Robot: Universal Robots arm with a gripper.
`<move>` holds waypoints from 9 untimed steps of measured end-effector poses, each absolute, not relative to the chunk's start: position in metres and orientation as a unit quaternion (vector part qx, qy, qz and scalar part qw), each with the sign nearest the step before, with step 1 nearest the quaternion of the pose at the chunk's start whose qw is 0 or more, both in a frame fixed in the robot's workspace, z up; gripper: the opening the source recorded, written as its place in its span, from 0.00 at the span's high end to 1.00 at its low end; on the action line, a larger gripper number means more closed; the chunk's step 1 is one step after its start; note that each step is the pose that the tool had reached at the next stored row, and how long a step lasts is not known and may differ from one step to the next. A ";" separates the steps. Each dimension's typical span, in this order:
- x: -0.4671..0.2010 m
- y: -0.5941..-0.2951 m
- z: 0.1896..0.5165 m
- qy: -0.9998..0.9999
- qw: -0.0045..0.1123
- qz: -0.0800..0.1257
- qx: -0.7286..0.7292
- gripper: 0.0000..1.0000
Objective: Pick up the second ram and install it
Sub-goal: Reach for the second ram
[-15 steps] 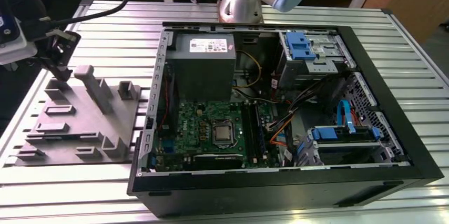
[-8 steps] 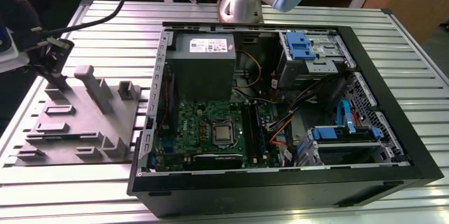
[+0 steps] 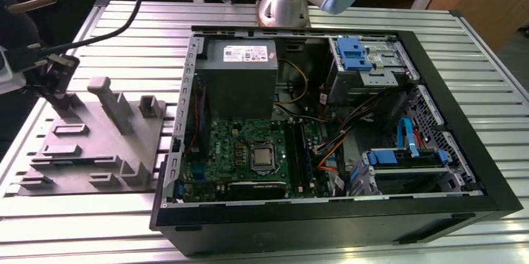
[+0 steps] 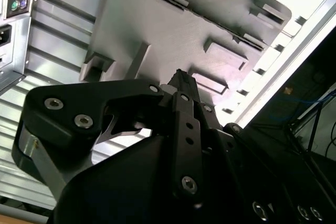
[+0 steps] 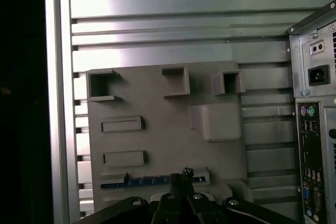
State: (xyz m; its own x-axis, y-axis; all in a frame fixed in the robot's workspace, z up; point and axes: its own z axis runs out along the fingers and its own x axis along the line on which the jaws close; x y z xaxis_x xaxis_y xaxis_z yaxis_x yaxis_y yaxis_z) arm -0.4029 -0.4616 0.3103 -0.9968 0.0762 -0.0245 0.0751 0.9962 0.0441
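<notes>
The second ram (image 5: 142,182) is a thin blue-green stick standing on edge in a slot of the grey fixture plate (image 5: 157,135). In the first wrist view my gripper (image 5: 181,174) hovers a little above its upper edge, near the middle of its length. The exterior view puts the gripper (image 3: 64,104) low over the far left corner of the fixture plate (image 3: 99,146), well left of the open computer case (image 3: 331,214). In the second wrist view the gripper (image 4: 181,77) points down at the same plate (image 4: 157,30). The ram still sits in its slot.
The motherboard (image 3: 240,146) lies inside the case, with its long black memory slots (image 3: 299,152) right of the processor. Tall grey posts (image 3: 108,100) rise from the fixture near the gripper. The case's rear panel (image 5: 315,145) stands beside the fixture. A ribbed metal table (image 3: 140,41) carries everything.
</notes>
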 end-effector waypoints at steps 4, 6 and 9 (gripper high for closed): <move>-0.408 -0.463 0.304 0.999 0.013 0.022 0.038 0.90; -0.411 -0.464 0.301 0.999 0.013 0.022 0.038 0.90; -0.413 -0.465 0.297 0.999 0.013 0.022 0.038 0.90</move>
